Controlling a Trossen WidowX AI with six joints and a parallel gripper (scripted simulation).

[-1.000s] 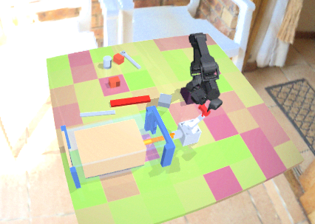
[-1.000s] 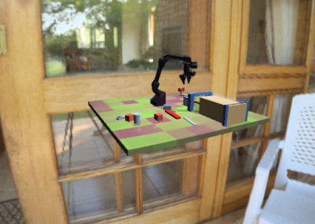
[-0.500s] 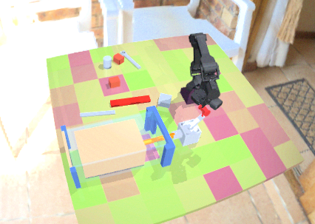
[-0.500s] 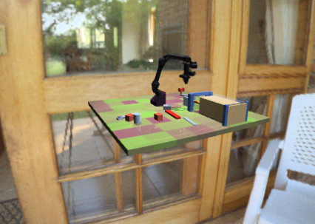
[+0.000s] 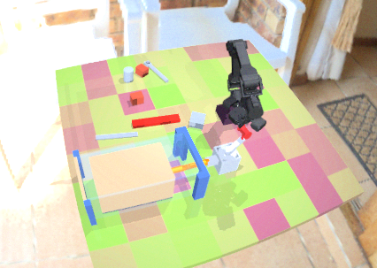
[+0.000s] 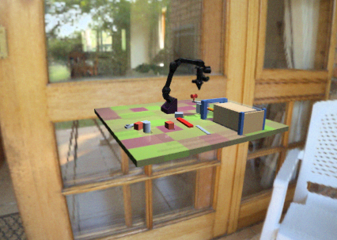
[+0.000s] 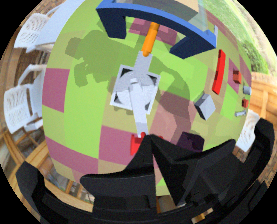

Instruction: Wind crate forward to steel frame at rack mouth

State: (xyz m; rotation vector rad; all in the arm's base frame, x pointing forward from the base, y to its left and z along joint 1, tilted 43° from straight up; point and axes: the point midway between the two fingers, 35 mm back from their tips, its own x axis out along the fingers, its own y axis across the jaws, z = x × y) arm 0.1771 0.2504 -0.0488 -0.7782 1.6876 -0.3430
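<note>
The tan crate (image 5: 133,168) (image 6: 227,115) sits flat inside the clear-panelled cubby. A gap shows between its front and the blue frame (image 5: 201,184) (image 6: 204,110) (image 7: 111,24). An orange strap (image 5: 185,166) (image 7: 150,40) runs through the frame to the grey winch (image 5: 227,164) (image 7: 120,100). The handle (image 5: 235,146) (image 7: 140,112) stands on the winch top, its arm reaching toward the robot base and ending in a red grip (image 5: 244,133) (image 6: 194,96) (image 7: 134,145). My gripper (image 6: 199,88) (image 7: 149,138) is shut and empty, above the grip and partly covering it in the wrist view.
A light grey block (image 5: 197,118) (image 7: 205,105) lies between the robot base and the frame. A red bar (image 5: 156,120) (image 7: 219,72) and a grey strip (image 5: 117,136) lie beside the cubby. Two red blocks (image 5: 142,70) (image 5: 137,98), a white cylinder (image 5: 128,74) and a wrench (image 5: 157,72) lie farther off.
</note>
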